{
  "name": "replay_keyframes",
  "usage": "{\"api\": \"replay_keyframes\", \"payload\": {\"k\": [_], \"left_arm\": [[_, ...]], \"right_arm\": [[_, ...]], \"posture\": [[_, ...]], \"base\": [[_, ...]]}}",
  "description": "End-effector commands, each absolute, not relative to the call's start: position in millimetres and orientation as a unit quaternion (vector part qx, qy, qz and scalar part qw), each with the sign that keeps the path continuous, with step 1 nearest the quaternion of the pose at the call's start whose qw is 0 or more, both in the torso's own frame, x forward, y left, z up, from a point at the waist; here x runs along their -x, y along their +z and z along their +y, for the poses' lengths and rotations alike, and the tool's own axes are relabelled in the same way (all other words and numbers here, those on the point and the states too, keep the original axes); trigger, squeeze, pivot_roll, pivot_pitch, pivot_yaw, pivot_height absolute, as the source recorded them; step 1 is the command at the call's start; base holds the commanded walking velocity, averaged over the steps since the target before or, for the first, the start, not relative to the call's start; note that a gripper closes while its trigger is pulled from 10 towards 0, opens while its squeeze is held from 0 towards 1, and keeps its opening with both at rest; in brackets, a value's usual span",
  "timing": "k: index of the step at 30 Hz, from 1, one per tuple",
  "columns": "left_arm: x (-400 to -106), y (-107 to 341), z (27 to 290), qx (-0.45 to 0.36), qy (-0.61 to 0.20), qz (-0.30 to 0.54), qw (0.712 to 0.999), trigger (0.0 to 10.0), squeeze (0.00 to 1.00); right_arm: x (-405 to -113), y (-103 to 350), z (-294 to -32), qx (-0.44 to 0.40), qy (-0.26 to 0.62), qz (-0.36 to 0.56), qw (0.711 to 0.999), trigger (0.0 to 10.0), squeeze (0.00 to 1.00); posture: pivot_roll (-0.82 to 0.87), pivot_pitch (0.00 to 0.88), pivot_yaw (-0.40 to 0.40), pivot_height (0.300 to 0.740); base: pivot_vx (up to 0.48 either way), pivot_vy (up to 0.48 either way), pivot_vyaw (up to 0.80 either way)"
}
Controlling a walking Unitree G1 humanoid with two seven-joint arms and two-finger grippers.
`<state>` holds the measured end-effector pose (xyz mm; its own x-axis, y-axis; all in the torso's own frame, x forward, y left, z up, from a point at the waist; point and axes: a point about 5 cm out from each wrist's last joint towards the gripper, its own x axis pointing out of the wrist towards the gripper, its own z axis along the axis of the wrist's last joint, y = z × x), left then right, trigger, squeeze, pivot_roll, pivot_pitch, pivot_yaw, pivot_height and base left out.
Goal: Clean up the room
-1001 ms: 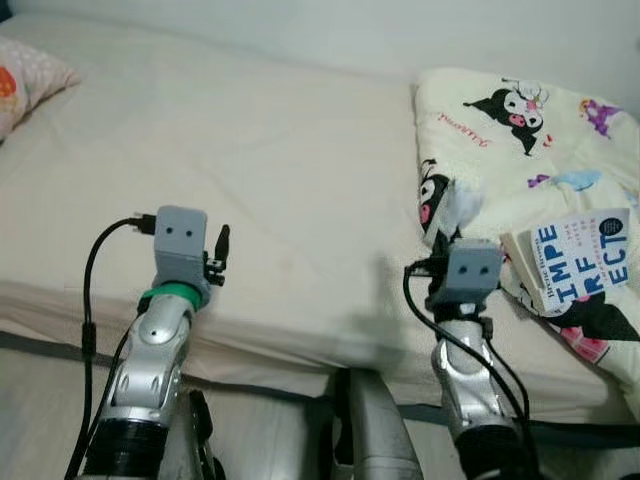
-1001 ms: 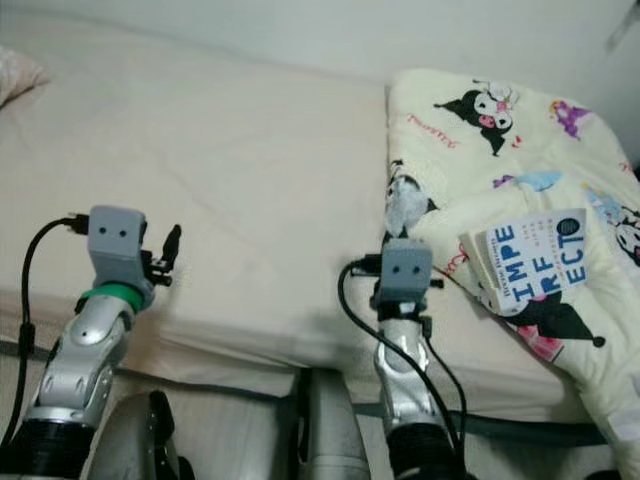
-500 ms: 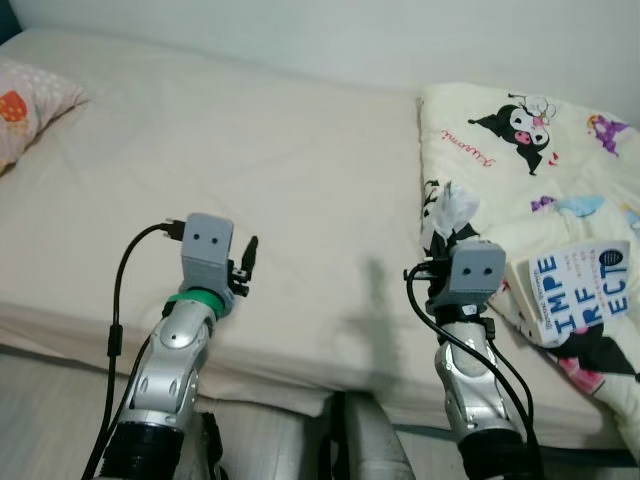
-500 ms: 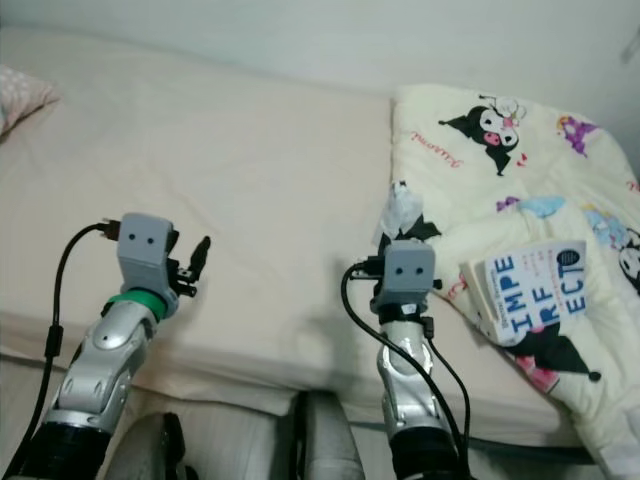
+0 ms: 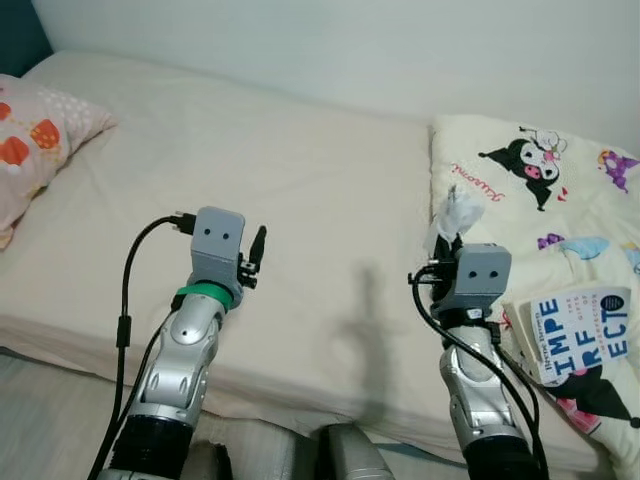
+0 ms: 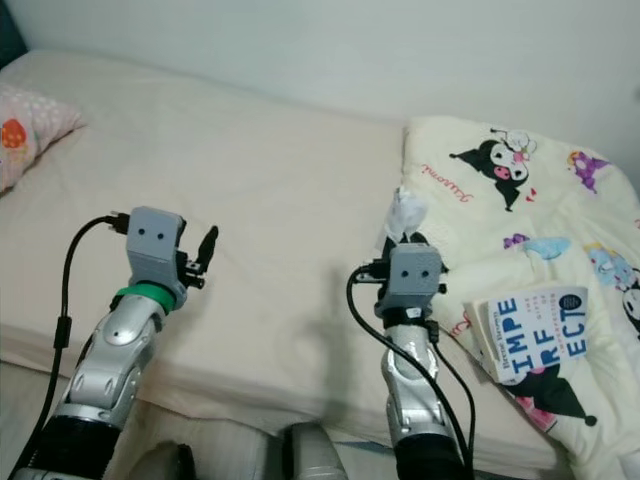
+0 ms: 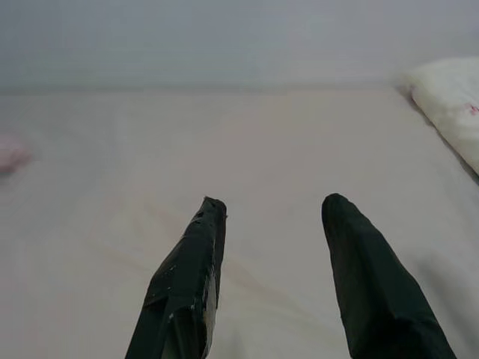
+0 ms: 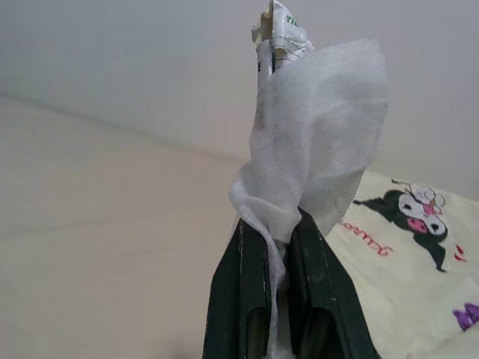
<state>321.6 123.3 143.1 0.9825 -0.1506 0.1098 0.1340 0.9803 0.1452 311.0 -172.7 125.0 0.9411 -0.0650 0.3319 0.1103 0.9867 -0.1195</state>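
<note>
- A crumpled white tissue wipe (image 8: 314,142), with a bit of printed packet at its top, stands up pinched between the 2 black fingers of the right gripper (image 8: 283,224), above the bed's near edge.
- Beside it lies a cream cartoon-print blanket (image 5: 560,190) carrying a white book (image 5: 580,325).
- The left gripper (image 7: 269,206) hovers over the beige bed sheet (image 5: 300,200), fingers apart, holding nothing.
- A pink patterned pillow (image 5: 40,140) lies far left.

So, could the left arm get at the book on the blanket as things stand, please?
Probably not easily. The book lies on the blanket at the robot's far right, beyond the right gripper holding a tissue. The open left gripper would have to cross that arm.
</note>
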Motion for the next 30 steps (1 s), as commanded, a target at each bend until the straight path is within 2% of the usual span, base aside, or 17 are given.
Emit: {"api": "replay_keyframes", "payload": {"k": [1, 8, 30], "left_arm": [[-319.0, 136.5, 121.6, -0.077, -0.071, -0.057, 0.993, 10.0, 0.00], [-316.3, 130.3, 122.6, -0.079, -0.063, -0.057, 0.993, 10.0, 0.00], [-315.6, 127.4, 118.3, -0.074, -0.079, -0.057, 0.993, 10.0, 0.00]], "right_arm": [[-309.1, 118.2, -173.8, 0.064, -0.046, -0.149, 0.986, 10.0, 0.00], [-307.1, 115.5, -173.2, 0.063, -0.043, -0.140, 0.987, 10.0, 0.00], [-304.0, 110.6, -168.9, 0.056, -0.040, -0.134, 0.989, 10.0, 0.00]], "posture": [[-0.11, 0.034, -0.018, 0.715], [-0.11, 0.035, -0.018, 0.740], [-0.11, 0.038, -0.016, 0.740]], "base": [[0.000, 0.000, 0.00], [0.000, 0.000, 0.00], [0.000, 0.000, 0.00]]}}
